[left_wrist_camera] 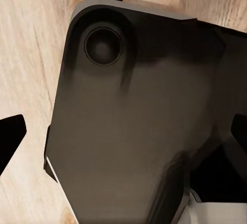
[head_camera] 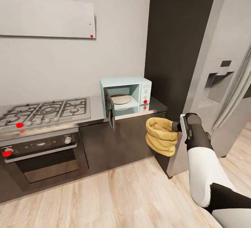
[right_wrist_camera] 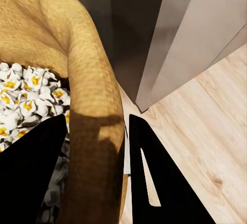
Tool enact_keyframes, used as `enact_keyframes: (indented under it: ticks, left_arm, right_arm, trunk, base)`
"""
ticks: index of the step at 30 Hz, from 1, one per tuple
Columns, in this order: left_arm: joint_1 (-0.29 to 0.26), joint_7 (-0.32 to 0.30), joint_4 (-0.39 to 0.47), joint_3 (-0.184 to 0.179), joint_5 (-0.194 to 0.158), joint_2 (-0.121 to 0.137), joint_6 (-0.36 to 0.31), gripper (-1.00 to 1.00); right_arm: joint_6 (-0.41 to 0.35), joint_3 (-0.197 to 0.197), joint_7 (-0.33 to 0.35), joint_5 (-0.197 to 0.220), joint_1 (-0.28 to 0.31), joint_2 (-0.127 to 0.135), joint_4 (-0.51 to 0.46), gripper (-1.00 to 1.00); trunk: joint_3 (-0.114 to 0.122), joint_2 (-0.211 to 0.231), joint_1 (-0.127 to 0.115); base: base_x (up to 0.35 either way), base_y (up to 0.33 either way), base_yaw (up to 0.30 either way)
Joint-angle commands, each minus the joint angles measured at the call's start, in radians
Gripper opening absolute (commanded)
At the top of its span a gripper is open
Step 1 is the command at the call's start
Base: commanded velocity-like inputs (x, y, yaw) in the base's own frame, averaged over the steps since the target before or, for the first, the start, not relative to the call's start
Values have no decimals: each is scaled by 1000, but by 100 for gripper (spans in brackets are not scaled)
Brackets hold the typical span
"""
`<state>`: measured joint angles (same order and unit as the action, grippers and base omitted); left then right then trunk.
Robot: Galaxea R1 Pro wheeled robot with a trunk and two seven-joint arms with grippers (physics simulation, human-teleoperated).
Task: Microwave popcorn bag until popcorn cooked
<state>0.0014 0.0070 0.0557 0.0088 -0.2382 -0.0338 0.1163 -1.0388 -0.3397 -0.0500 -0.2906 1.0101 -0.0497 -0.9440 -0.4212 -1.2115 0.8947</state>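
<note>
From the head camera, your right gripper (head_camera: 178, 126) has the bag (head_camera: 161, 135) pinched by its rim, held in the air off the counter's (head_camera: 153, 105) end, below and right of the microwave (head_camera: 126, 95), whose door (head_camera: 109, 109) hangs open. Lift first, then swing left, and keep the sack level so it clears that door edge. Right wrist: one finger (right_wrist_camera: 31, 178) is inside the bag, the other outside, clamped on the rim, with popcorn (right_wrist_camera: 25, 98) heaped within, so don't tip it. Left wrist: dark robot body over wood floor (left_wrist_camera: 31, 49); I can't tell how that gripper stands.
</note>
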Motion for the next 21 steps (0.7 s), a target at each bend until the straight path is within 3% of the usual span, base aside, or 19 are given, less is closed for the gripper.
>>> enact_keyframes:
  ticks: [1,9,17,21]
  left_arm:
    - [0,1,1,0,-4,0,2,100]
    - [0,1,1,0,-4,-1,2,100]
    - [0,1,1,0,-4,-1,2,100]
    - [0,1,1,0,-4,0,2,100]
  right_arm:
    - [-3,-2,-5,4,1,-1,-1,-100]
    - [-3,-2,-5,4,1,-1,-1,-100]
    - [-3,-2,-5,5,1,-1,2,-100]
    - [-3,-2,-5,5,1,-1,2,-100]
  trunk:
    - [-1,-1,0]
    - [-1,-1,0]
    - [-1,-1,0]
    - [-1,-1,0]
  base:
    - [0,-150,0]
    - [0,-264,54]
    - [0,-274,250]
    - [0,-59,269]
